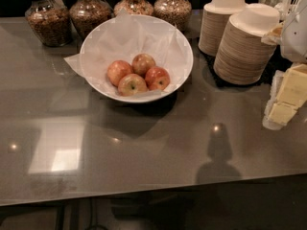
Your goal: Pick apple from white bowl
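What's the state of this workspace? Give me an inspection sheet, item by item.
surface: glossy grey counter, light reflections on it.
job's things: four apples clustered in the paper-lined white bowl, rear centre.
clutter: four filled glass jars behind the bowl; two stacks of beige bowls at right.
gripper: partly in view at right edge.
cables: nothing seen.
surroundings: dark below the counter's front edge.

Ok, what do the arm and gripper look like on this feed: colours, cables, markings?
Only part of the gripper is in this camera view, at the right edge: whitish, with pale yellow fingers; no cables or markings can be made out. Visible are the white bowl with four apples on the counter.
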Controlling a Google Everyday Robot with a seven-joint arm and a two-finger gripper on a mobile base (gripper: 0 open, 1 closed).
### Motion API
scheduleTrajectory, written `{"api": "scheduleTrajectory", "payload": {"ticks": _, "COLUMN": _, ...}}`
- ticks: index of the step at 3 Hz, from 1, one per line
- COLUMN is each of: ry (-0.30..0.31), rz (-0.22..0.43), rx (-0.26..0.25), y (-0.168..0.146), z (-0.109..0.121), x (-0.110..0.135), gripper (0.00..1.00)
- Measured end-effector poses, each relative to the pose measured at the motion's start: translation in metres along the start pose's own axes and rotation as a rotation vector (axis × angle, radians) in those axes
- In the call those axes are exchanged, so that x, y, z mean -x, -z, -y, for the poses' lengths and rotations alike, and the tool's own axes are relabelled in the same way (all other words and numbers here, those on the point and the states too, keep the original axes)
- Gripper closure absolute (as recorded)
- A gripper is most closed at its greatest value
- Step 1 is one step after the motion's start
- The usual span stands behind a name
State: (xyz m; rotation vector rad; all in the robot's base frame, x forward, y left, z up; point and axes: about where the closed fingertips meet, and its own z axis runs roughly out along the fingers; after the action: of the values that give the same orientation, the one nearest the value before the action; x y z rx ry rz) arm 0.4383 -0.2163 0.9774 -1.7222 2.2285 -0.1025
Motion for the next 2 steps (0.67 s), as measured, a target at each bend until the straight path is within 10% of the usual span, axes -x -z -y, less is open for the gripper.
{"api": "scheduleTrajectory", "payload": {"ticks": 2, "ry": 0.018, "rz": 0.075, "rx": -0.035, "y": -0.002, "z": 0.011, "x": 0.019, "gripper": 0.0}}
